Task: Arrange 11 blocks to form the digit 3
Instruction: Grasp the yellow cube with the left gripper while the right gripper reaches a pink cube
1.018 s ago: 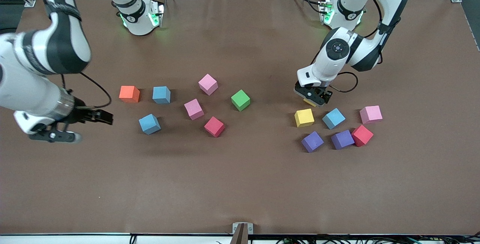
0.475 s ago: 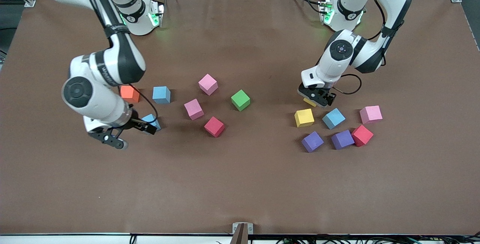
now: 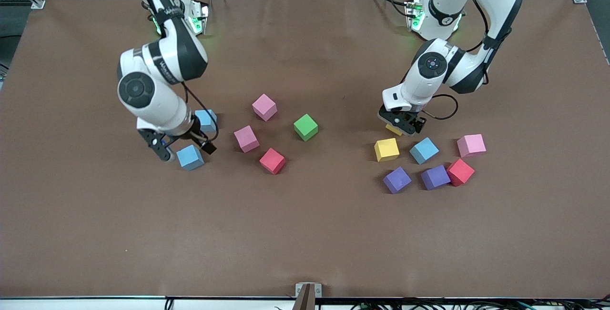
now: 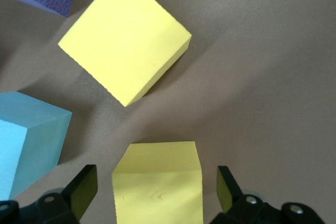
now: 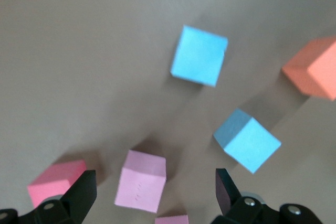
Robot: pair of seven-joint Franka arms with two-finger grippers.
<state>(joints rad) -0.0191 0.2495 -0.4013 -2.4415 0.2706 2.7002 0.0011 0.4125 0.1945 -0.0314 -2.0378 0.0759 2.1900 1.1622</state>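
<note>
My left gripper (image 3: 400, 126) is low and open around a yellow cube (image 4: 157, 182), with a gap at each finger. Beside it lie a second yellow cube (image 3: 386, 149), a light blue cube (image 3: 423, 150), two purple cubes (image 3: 397, 179), a red cube (image 3: 460, 172) and a pink cube (image 3: 471, 145). My right gripper (image 3: 183, 147) is open and empty over two light blue cubes (image 3: 190, 157). Two pink cubes (image 3: 246, 138), a red cube (image 3: 272, 161) and a green cube (image 3: 305, 126) lie loose toward the middle. No cubes form a figure.
An orange cube (image 5: 315, 74) lies by the light blue cubes; the right arm hides it in the front view. Bare brown mat (image 3: 305, 234) stretches along the side nearest the front camera.
My right arm has swung in from its end of the table to above the light blue cubes and now covers the orange cube. My left gripper has hardly moved.
</note>
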